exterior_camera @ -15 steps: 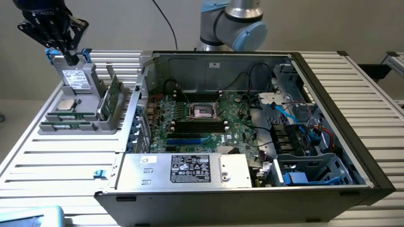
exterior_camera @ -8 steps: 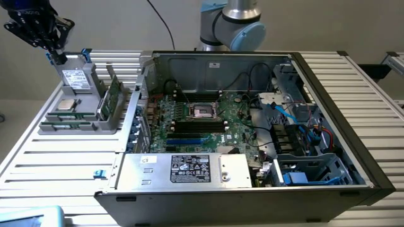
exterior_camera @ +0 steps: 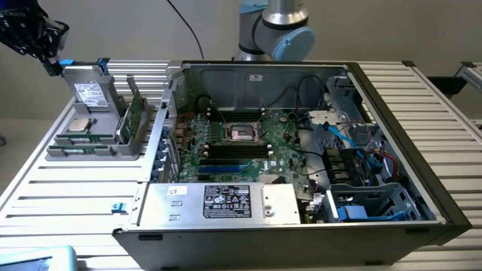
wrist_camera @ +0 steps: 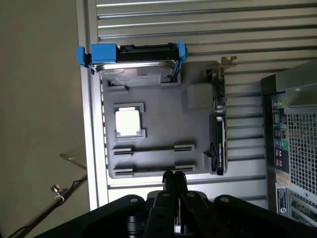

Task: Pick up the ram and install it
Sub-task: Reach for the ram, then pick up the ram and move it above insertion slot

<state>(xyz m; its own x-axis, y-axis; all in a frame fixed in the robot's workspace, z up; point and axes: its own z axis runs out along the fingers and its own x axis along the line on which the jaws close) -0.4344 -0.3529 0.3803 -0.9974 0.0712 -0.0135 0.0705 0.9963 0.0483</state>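
The black gripper (exterior_camera: pixel 30 31) is hanging high over the far corner of the slatted aluminium counter (exterior_camera: pixel 75 192) on the exterior view's left. It is well apart from everything below it. Its jaws are pressing together and holding nothing.

The ram (wrist_camera: pixel 153 168), a long thin green circuit-board stick, appears to be standing on edge in a slotted holder of the grey plastic parts tray (wrist_camera: pixel 163 114). This holder runs along the tray edge farthest from the grey boxy drive in its blue bracket (wrist_camera: pixel 133 69). In the wrist view the ram is showing as little more than a dark line. In the exterior view it is lying as a green strip (exterior_camera: pixel 83 150) at the tray's (exterior_camera: pixel 113 151) near edge. A second, similar holder is sitting between it and the square silver processor chip (wrist_camera: pixel 128 121), and I cannot tell whether that one is filled.

The ram's long axis is running parallel to that tray edge. In the wrist view the gripper (wrist_camera: pixel 174 177) is hovering just outside the edge, about level with the middle of the stick. The two fingertips are lying side by side along the stick's length. So, as I judge it, the jaws' closing line is following the ram's long axis and not crossing its thin faces.
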